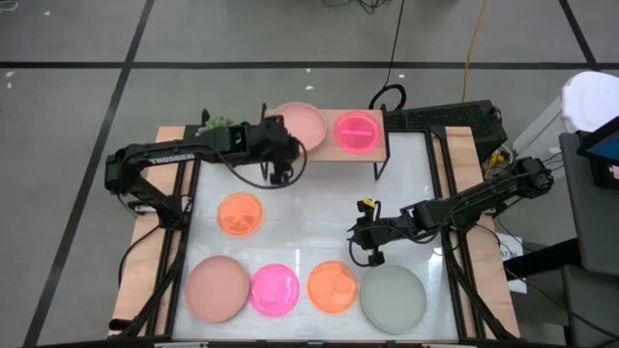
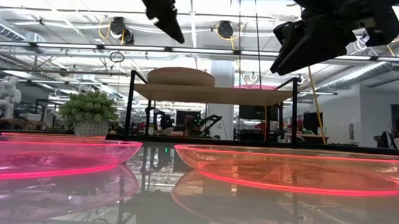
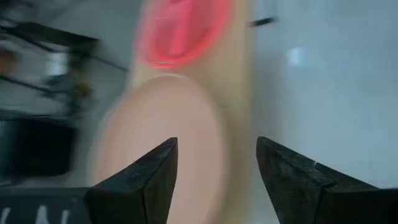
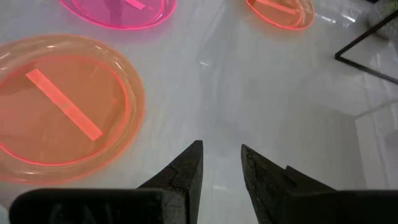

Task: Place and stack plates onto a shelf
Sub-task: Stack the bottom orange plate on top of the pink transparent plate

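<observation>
The light-wood shelf (image 1: pixel 380 150) stands at the table's far edge. It carries a dusty pink plate (image 1: pixel 302 124) and a magenta translucent plate (image 1: pixel 358 130). On the table lie an orange plate (image 1: pixel 240 214), a pink matte plate (image 1: pixel 218 289), a magenta plate (image 1: pixel 275 289), an orange plate (image 1: pixel 332 286) and a grey-green plate (image 1: pixel 394 296). My left gripper (image 1: pixel 280 172) hovers open and empty at the shelf's near left side, over the pink plate's edge (image 3: pixel 161 137). My right gripper (image 4: pixel 222 148) hangs above bare table just beyond the near orange plate (image 4: pixel 62 106), its fingers narrowly open and empty.
The shelf's black legs (image 1: pixel 378 169) stand on the white tabletop (image 1: pixel 319 217). Wooden side rails (image 1: pixel 179 193) run along both sides. A small potted plant (image 1: pixel 215 124) sits left of the shelf. Bare tabletop lies between the shelf and the near row of plates.
</observation>
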Motion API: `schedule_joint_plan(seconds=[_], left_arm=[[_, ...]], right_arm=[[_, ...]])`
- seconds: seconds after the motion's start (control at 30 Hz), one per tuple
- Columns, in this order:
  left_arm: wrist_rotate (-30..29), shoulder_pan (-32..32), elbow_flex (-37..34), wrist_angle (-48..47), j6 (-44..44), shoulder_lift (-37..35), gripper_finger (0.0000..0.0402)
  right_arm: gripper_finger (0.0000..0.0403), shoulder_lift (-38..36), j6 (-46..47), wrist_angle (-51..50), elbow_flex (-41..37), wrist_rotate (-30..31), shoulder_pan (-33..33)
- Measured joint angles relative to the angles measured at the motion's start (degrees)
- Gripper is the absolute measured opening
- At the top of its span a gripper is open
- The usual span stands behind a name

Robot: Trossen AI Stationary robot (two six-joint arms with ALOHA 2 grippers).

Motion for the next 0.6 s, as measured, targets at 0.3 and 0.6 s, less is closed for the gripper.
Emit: schedule_joint_plan(seconds=[0.3,0.6], left_arm=[[9.43,-10.7,-0.03,-5.6,-12.17,-1.32,0.0225],[5.58,-24.55,-3.8,-3.34,-19.15,-1.24,0.0225]], right_arm=[[0.0093,0.0,6.67,1.05,0.0,-7.35,1.46],[0.0093,0.3,5.43,11.0,0.01,-5.47,8.67]])
